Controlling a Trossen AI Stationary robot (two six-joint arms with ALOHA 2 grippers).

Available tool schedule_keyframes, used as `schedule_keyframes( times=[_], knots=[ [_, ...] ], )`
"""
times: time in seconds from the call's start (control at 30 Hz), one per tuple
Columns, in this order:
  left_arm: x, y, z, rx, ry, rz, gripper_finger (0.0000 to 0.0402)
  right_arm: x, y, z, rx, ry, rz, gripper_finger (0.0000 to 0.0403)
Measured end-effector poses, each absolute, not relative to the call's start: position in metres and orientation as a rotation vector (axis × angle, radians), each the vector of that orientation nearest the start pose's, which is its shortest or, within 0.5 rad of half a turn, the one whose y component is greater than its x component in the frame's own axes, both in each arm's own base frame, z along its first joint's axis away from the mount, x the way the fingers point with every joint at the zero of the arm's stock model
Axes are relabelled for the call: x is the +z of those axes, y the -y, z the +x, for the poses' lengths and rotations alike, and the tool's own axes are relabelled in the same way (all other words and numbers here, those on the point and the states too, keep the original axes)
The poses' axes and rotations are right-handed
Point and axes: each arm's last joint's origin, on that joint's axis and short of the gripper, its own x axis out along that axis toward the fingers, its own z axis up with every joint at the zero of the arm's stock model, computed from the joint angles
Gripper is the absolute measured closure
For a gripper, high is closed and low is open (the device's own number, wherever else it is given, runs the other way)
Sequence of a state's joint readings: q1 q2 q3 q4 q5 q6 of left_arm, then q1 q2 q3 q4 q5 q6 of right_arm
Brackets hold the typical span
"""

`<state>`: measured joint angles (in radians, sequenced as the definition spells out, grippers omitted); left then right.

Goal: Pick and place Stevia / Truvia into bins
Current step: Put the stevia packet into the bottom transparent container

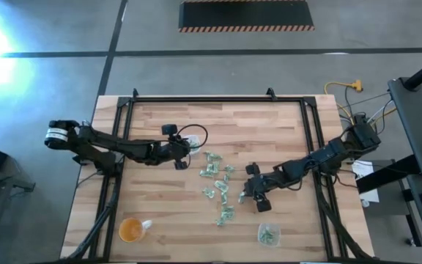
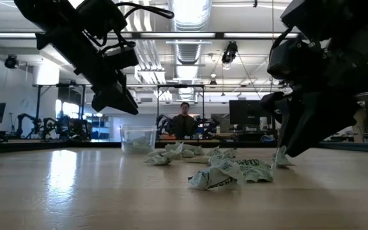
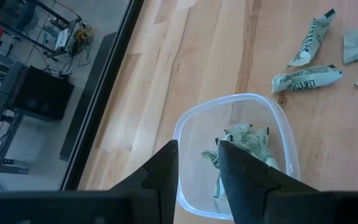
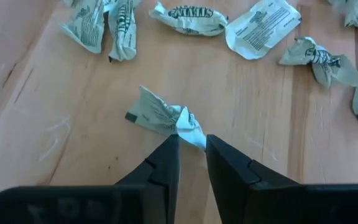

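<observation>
Right grip risk: your right gripper (image 4: 192,144) is placed to pinch only the twisted white tip of one Stevia packet (image 4: 160,115); on lifting it could tear or slip free.
Packet position: its crumpled body fans out just beyond the fingertips (image 4: 169,149), flat on the table (image 4: 55,124).
Loose packets: more lie farther ahead.
Left gripper (image 3: 197,155): narrowly parted, holding nothing, directly over a clear bin (image 3: 185,124) with packets inside.
Left risk: descending could tip it.

A pale wooden table (image 1: 160,220) carries everything. Crumpled green-and-white packets (image 1: 218,183) lie scattered across its middle. Two clear bins (image 1: 268,234) and an orange cup (image 1: 130,229) also stand on it.
</observation>
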<state>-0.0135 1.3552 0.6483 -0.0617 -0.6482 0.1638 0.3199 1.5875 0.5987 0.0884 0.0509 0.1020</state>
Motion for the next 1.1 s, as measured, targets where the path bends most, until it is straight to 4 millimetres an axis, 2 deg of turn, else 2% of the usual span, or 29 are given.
schedule_keyframes(
  times=[0.37, 1.1],
  knots=[
    [0.1849, -0.014, 0.2543, 0.543, -0.789, 0.405, 0.0303, 0.1213, -0.0838, 0.2576, 0.207, -0.877, -0.069, 0.0329],
    [0.1852, -0.014, 0.2545, 0.543, -0.787, 0.403, 0.0303, 0.122, -0.0841, 0.2585, 0.213, -0.854, -0.075, 0.0252]
  ],
)
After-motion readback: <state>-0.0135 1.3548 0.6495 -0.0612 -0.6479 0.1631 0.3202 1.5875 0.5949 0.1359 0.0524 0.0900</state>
